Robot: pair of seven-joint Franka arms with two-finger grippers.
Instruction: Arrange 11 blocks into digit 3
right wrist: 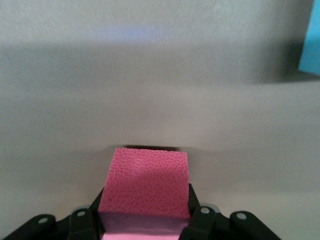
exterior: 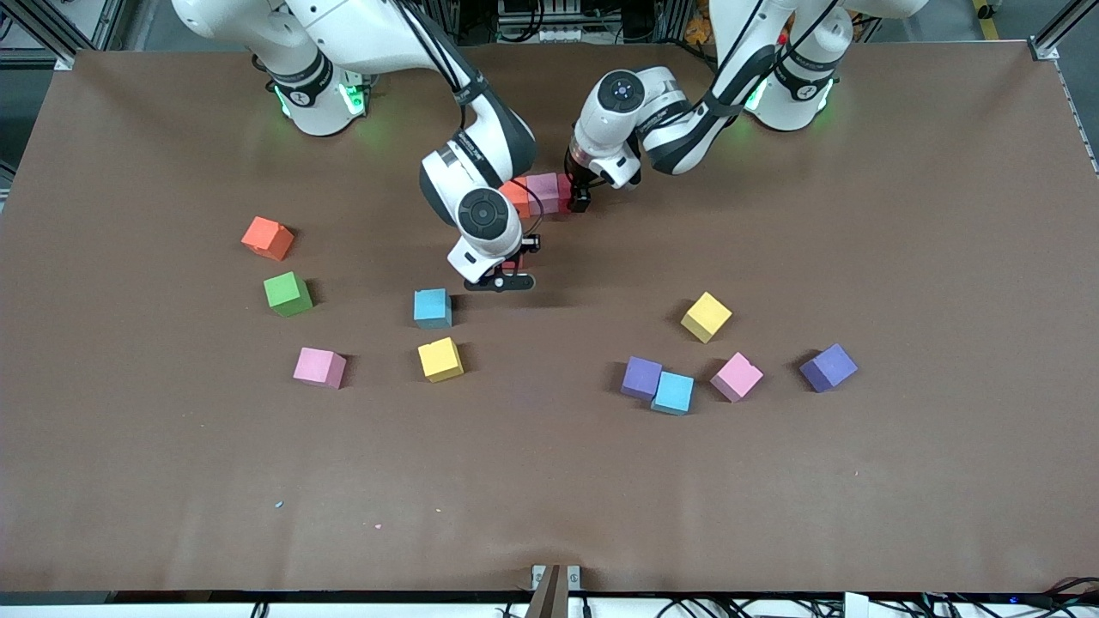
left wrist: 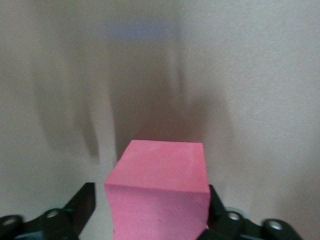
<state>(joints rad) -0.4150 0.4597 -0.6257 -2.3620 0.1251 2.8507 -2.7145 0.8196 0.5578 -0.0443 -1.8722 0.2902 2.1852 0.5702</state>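
A short row of blocks lies near the arms' bases: orange, pink and red. My left gripper is open around the red end block, with a gap at one finger. My right gripper is shut on a second red block, over bare table between the row and a light blue block. Loose blocks lie nearer the camera: orange, pink, yellow, yellow, purple, light blue, pink, purple.
A green cube sits toward the right arm's end, beside the loose orange block. The brown table cover runs wide and bare along the camera's side. The two arms' hands are close together over the table's middle.
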